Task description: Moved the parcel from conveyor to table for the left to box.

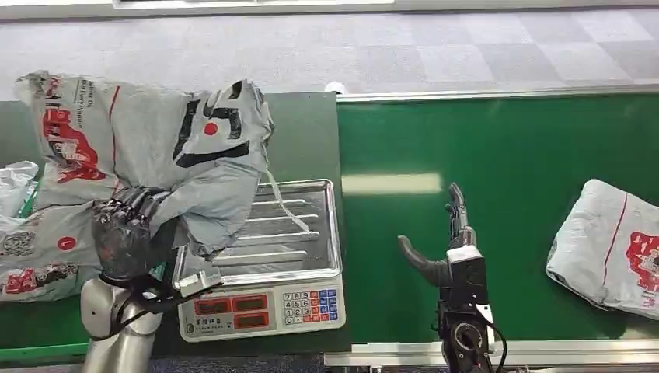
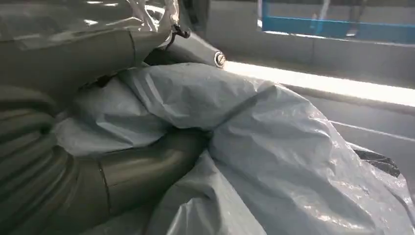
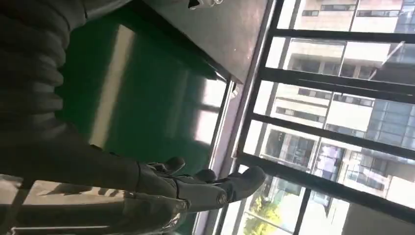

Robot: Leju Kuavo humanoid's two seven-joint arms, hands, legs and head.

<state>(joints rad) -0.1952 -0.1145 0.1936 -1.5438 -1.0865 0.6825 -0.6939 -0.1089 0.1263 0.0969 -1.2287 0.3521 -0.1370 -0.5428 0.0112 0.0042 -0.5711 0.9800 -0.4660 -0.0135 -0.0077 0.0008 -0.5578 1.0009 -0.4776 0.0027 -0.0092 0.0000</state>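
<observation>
The parcel (image 1: 159, 144) is gripped by the left hand (image 1: 128, 233) above the scale (image 1: 268, 264); the right hand (image 1: 447, 245) is held empty, fingers apart, over the conveyor (image 1: 505, 155).

The parcel (image 1: 167, 148) is a crumpled grey plastic mailer bag with bold black markings, a red dot and red print, sitting in the upper left of the head view. The left hand (image 1: 128, 233) grips its lower edge, and the bag drapes partly over the left side of the scale (image 1: 268, 303) on the tabletop (image 1: 307, 132). A second grey parcel (image 1: 610, 245) with red print lies flat on the green conveyor (image 1: 497, 155) at the right edge.
</observation>
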